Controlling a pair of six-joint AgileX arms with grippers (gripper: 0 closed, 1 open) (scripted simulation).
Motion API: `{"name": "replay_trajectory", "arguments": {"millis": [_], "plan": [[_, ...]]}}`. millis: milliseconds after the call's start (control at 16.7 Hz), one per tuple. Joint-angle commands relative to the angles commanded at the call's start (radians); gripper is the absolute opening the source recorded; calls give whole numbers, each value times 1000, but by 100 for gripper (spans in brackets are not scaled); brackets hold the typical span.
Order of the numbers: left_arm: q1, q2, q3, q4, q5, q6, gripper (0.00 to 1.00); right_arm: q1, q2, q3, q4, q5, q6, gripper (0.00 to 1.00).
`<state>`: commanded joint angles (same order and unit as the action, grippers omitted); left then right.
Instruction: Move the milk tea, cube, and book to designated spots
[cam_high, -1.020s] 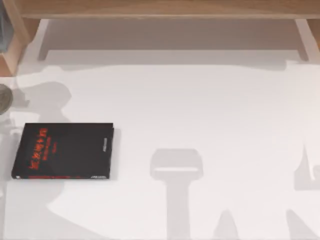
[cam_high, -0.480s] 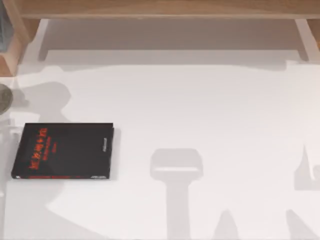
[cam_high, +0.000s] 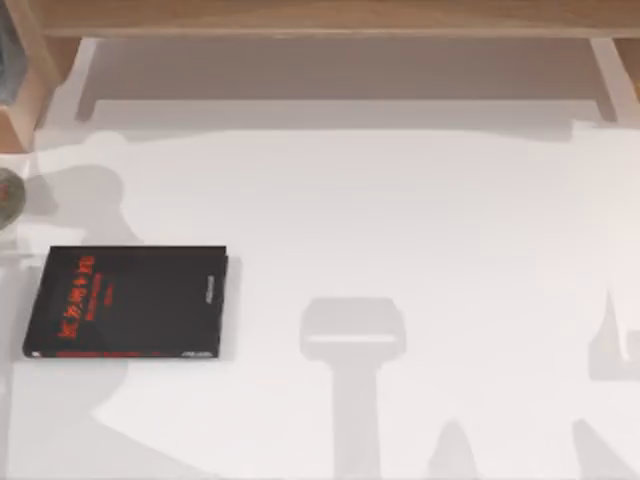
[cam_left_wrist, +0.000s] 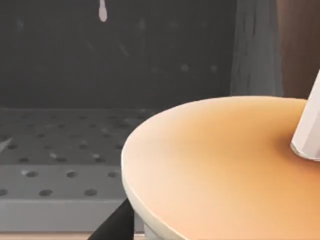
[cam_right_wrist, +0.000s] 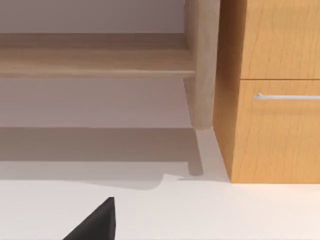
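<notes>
The milk tea (cam_left_wrist: 225, 165) sits very close in the left wrist view, with a round tan lid and a white straw (cam_left_wrist: 307, 135) through it. My left gripper (cam_left_wrist: 120, 225) is shut on the cup just below the lid rim, and one black finger shows there. In the top view a sliver of the cup (cam_high: 6, 196) shows at the table's left edge, casting a shadow to its right. The cube is out of view. A black part of my right gripper (cam_right_wrist: 97, 222) hangs over the white table near a wooden cabinet.
A black book with red lettering (cam_high: 128, 302) lies flat at the left front. A wooden shelf (cam_high: 320, 18) runs along the back, with a blue-grey sliver (cam_high: 5, 60) at its left end. A wooden cabinet with a drawer handle (cam_right_wrist: 285, 96) stands at the right.
The milk tea is still at the top view's left edge, but its shadow has shifted left. The black book has not moved.
</notes>
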<state>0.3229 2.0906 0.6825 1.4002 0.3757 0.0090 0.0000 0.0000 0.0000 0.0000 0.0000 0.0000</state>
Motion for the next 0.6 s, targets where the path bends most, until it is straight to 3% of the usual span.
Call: {"name": "replay_trajectory", "arguments": {"millis": [600], "plan": [[4, -10, -14, 10, 5, 0, 100, 0, 0, 0, 0, 0, 0, 100]]}}
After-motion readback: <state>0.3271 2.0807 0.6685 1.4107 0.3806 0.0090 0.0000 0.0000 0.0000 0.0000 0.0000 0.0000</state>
